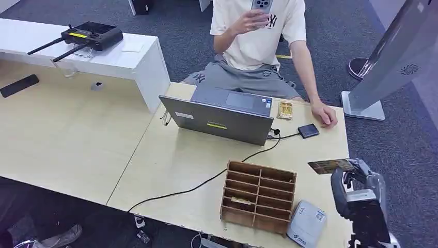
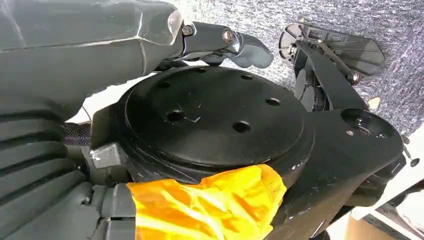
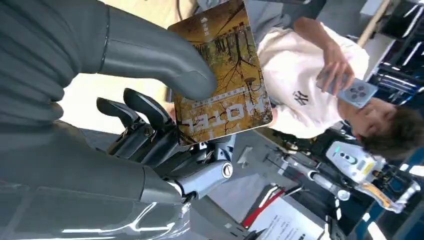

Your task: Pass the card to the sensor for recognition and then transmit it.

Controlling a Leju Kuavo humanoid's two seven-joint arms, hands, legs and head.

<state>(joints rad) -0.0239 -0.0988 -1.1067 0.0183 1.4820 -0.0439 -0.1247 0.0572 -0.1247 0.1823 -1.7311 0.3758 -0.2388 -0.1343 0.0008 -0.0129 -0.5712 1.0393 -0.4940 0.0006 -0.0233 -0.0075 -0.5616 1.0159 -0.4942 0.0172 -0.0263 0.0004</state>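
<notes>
One card is in my right hand, held out flat over the table, just inside its right edge. From the right wrist camera I see the thumb pressed on the card's printed face and the dark fingers closed under it; the card shows autumn trees and the word MOTEL.

My left hand hangs low beside the robot's body, seen from the left wrist camera; its fingers are wide open.

On the table, near the front edge, stands a wooden rack of slots, one slot holding a small pale item. Just beside the rack, at the front right corner, lies a grey box. Toward the far edge sits a grey laptop with its lid up, and a black cable runs from it to the front edge. A small black sensor lies right of the laptop, near the far right corner, with a person's hand resting just beside it. That person sits at the far edge holding up a phone.
</notes>
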